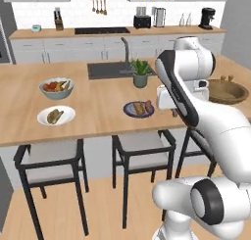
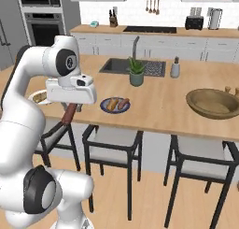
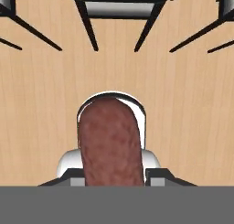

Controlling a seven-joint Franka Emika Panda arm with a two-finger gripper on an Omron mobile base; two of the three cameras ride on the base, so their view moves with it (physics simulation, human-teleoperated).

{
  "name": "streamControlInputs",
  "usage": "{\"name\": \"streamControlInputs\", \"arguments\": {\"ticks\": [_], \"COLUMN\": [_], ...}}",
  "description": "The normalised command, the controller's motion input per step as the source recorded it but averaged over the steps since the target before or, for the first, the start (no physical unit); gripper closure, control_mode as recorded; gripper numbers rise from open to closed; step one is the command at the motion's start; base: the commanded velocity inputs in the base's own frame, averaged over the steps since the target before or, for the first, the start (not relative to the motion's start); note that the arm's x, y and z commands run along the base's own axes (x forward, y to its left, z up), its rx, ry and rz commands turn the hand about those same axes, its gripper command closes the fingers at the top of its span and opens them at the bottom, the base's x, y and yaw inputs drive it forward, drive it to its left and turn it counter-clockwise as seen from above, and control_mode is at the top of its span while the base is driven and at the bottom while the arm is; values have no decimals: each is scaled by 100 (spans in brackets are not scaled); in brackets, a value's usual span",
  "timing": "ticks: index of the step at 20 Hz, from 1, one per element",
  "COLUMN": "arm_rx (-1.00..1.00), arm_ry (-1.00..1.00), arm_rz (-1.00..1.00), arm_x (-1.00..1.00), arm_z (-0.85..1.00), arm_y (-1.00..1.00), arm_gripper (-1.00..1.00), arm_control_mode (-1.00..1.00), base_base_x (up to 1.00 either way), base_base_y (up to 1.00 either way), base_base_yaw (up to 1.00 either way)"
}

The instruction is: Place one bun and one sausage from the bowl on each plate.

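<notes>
Both plates look served: the blue plate [image 1: 138,109] and the white plate [image 1: 56,115] near the island's front edge each carry food. The gripper [image 2: 71,112] holds 1 sausage [image 3: 111,143] off that edge. The wooden bowl [image 2: 213,103] looks empty.

Two plates [image 1: 56,115] [image 1: 138,109], two bowls [image 1: 227,91] [image 1: 56,87], three stools [image 1: 49,160] [image 1: 142,143] [image 2: 203,153], one plant [image 1: 140,72]

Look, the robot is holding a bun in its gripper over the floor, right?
Not quite. The gripper is holding a sausage, not a bun. The hand view shows it long and reddish-brown between the fingers, over the floor.
</notes>
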Motion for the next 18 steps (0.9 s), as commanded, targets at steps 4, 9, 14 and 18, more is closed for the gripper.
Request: {"name": "streamControlInputs", "arguments": {"ticks": [4,9,14,18], "arm_rx": [0,0,0,0], "arm_ry": [0,0,0,0], "arm_rz": [0,0,0,0], "arm_x": [0,0,0,0], "arm_z": [0,0,0,0], "arm_y": [0,0,0,0], "arm_gripper": [100,100,100,100], "arm_control_mode": [100,100,100,100], "base_base_x": [2,23,70,100], "base_base_y": [100,100,69,42], "base_base_yaw": [-3,-11,-23,-24]}}
